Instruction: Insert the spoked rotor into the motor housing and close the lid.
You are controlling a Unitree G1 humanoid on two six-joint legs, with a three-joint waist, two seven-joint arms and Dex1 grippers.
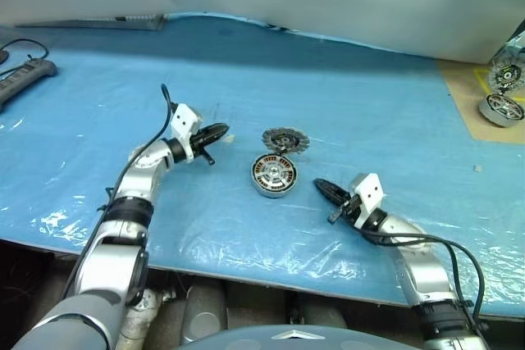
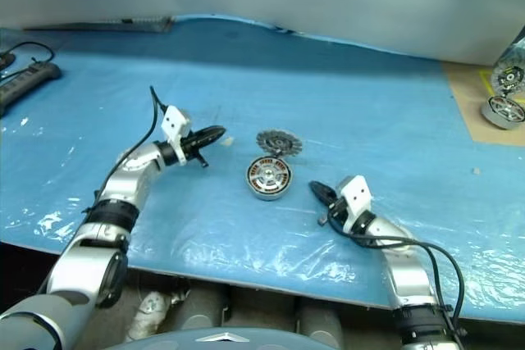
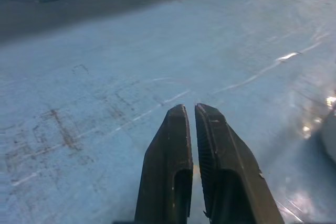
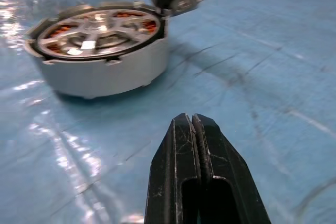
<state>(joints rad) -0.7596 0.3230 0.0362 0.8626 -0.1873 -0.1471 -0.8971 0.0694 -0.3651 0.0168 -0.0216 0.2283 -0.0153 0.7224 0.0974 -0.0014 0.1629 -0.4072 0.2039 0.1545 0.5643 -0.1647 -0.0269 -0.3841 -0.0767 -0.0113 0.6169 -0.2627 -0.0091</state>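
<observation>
The grey motor housing (image 1: 273,175) sits mid-table on the blue sheet. The spoked rotor (image 4: 97,30) lies seated in its top, and copper windings show between the silver spokes. The lid (image 1: 284,140) leans tilted against the housing's far side, with its finned face showing. My left gripper (image 1: 221,131) hovers to the left of the lid, apart from it, shut with nothing between its fingers (image 3: 176,135). My right gripper (image 1: 320,186) lies low near the sheet, to the right of the housing and pointing toward it. It is shut and empty, a short gap away from the housing (image 4: 100,72).
A blue plastic sheet (image 1: 369,96) covers the table. A power strip (image 1: 25,78) and its cable lie at the far left. One silver motor with its lid open stands on a tan board at the far right. The table's front edge (image 1: 271,280) runs close below both arms.
</observation>
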